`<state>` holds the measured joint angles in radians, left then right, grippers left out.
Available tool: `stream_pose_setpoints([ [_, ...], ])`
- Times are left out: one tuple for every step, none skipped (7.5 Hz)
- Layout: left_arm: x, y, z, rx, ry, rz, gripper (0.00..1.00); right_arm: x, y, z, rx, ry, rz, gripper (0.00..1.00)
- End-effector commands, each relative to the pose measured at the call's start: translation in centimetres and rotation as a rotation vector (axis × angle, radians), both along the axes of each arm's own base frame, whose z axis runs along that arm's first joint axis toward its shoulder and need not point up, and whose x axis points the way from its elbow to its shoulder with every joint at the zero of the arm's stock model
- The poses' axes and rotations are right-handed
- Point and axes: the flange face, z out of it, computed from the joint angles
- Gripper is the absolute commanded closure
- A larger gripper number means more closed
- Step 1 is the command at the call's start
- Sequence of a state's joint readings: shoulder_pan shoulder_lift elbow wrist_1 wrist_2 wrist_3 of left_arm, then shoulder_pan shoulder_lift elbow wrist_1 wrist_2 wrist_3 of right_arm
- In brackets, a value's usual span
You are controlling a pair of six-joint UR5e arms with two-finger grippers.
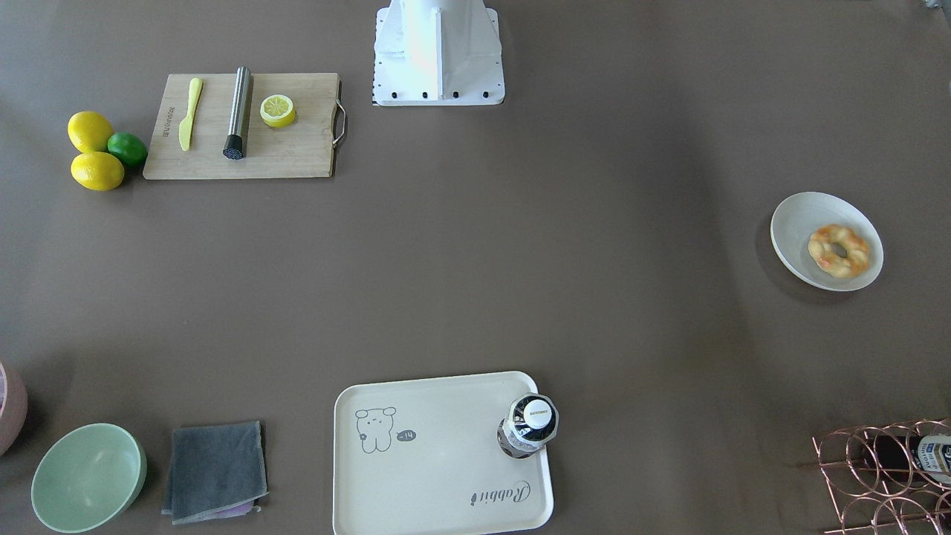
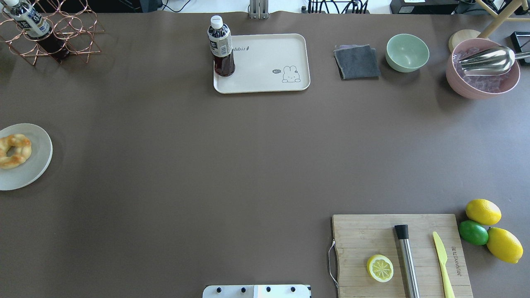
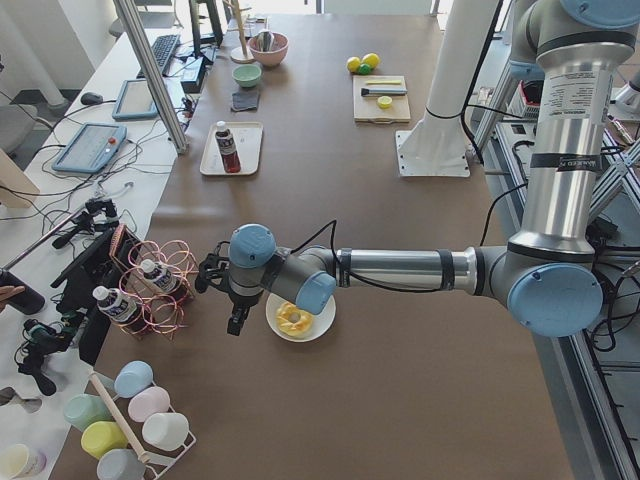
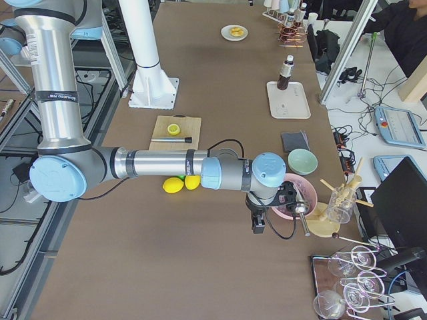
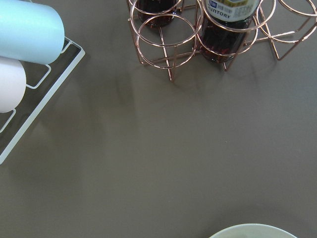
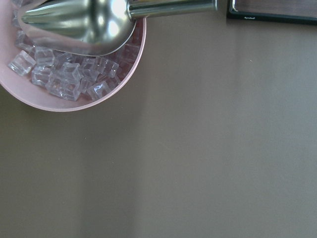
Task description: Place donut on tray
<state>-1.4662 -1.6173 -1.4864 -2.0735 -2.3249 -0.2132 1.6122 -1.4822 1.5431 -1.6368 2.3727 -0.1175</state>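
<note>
The donut [image 1: 839, 251] lies on a round white plate [image 1: 799, 219] at the table's end on my left; it also shows in the overhead view [image 2: 14, 150] and the exterior left view [image 3: 293, 319]. The cream tray [image 1: 446, 461] with the rabbit drawing sits at the far middle edge [image 2: 265, 54], with a dark drink bottle [image 2: 221, 45] standing in one corner. My left gripper [image 3: 238, 322] hangs just beyond the plate, near the wire rack; it is open. My right gripper [image 4: 257, 223] hangs by the pink bowl; it is open too.
A copper wire bottle rack [image 2: 49, 33] stands near the plate. A grey cloth [image 2: 357, 62], a green bowl [image 2: 407, 52] and a pink bowl of ice with a scoop [image 2: 482, 68] sit right of the tray. A cutting board [image 2: 372, 231] holds a lemon half, muddler and knife.
</note>
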Motion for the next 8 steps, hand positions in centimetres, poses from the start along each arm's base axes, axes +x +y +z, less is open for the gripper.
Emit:
stream_pose_setpoints([
  [0.4,1.9,1.7,-0.027,0.002,0.007,0.02,0.0,0.1,0.1,-0.003,-0.001,0.001,0.00],
  [1.0,3.2,2.9,-0.068,0.008,0.000,0.02,0.0,0.1,0.1,-0.005,-0.005,0.001,0.00],
  [1.7,5.8,4.4,-0.073,0.047,0.004,0.02,-0.1,0.3,0.1,-0.006,-0.013,0.001,0.00],
  [3.3,8.4,5.7,-0.074,0.075,0.003,0.02,-0.2,0.3,0.2,-0.008,-0.024,0.001,0.00],
  [5.0,10.6,7.2,-0.070,0.096,0.005,0.02,-0.2,0.3,0.2,-0.008,-0.025,0.001,0.00],
  [5.8,11.7,9.0,-0.053,0.108,0.014,0.02,-0.2,0.3,0.1,-0.005,-0.025,0.001,0.00],
  [6.3,12.2,10.9,-0.056,0.106,0.028,0.02,-0.2,0.1,0.0,-0.002,-0.025,0.001,0.00],
  [6.5,12.2,11.5,-0.059,0.105,0.033,0.02,-0.2,0.1,0.0,-0.002,-0.025,0.001,0.00],
])
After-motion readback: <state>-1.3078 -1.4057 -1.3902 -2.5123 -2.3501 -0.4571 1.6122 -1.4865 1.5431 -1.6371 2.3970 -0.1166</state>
